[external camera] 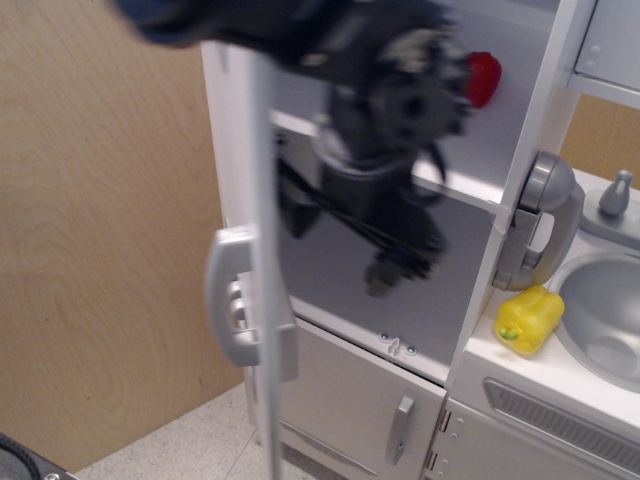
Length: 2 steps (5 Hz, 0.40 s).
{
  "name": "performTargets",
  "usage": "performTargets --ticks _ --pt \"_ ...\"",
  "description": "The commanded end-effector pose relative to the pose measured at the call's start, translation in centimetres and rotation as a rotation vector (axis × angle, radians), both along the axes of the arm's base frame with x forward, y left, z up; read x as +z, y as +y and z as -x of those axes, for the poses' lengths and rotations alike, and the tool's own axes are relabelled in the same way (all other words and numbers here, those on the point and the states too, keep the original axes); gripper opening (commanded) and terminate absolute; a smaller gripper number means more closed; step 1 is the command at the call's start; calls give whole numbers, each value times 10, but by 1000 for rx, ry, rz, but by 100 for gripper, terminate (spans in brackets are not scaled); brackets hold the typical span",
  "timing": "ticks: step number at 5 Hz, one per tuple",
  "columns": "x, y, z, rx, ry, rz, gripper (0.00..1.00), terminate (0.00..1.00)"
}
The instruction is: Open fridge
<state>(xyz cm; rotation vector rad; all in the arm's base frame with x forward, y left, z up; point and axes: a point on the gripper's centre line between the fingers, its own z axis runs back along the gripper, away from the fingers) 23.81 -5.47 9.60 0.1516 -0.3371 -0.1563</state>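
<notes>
The fridge [440, 300] stands with its tall white door [265, 380] swung wide, so I see the door almost edge-on. The silver handle [232, 310] sticks out to the left of it. The grey inside and a white shelf [455, 188] are exposed. My black gripper [340, 245] is motion-blurred and hangs in front of the open compartment, just right of the door's edge. Its fingers [388, 272] look spread with nothing between them.
A red item [483, 78] sits high inside the fridge. A yellow toy pepper [528, 320] lies on the white counter beside the sink [610, 330]. A silver phone-shaped piece [540, 225] hangs on the post. Below are a short door with a small handle [400, 430] and a vent grille [560, 420]. A wood wall [100, 250] stands at left.
</notes>
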Motion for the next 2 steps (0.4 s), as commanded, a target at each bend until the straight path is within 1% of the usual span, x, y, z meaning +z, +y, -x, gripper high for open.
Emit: performTargets --ticks 1,2 --pt "13 47 8 94 -34 31 100 0" --pt "6 75 4 156 -27 27 100 100"
